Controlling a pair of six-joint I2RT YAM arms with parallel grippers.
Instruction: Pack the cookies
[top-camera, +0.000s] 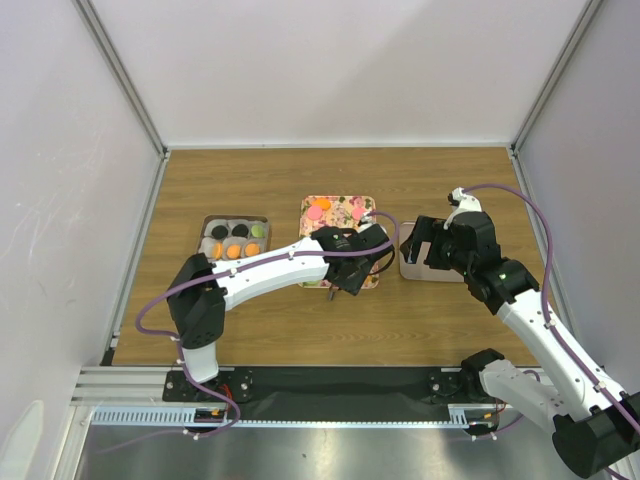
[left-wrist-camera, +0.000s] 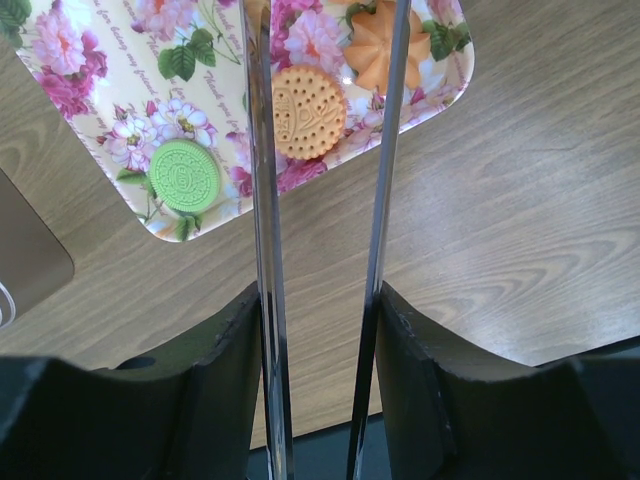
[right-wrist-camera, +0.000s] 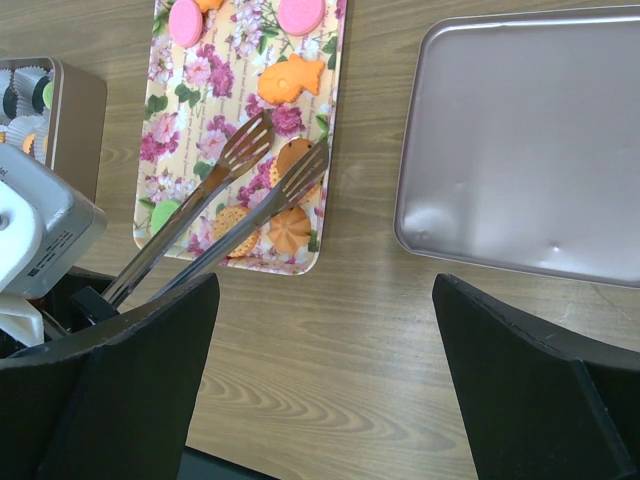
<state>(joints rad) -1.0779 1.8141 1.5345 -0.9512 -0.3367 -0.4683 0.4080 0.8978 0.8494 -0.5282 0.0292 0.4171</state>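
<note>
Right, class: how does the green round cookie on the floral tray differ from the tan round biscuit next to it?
The green round cookie is bright green, the tan round biscuit golden-brown. The cookie lies outside the metal tongs; the biscuit shows between their arms. The cookie has embossed rings, the biscuit pinprick dots. Both lie flat on the floral rectangular tray.

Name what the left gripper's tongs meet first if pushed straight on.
Probably the round orange cookie, lying between the blades of the tongs on the floral tray; their height above it is unclear.
</note>
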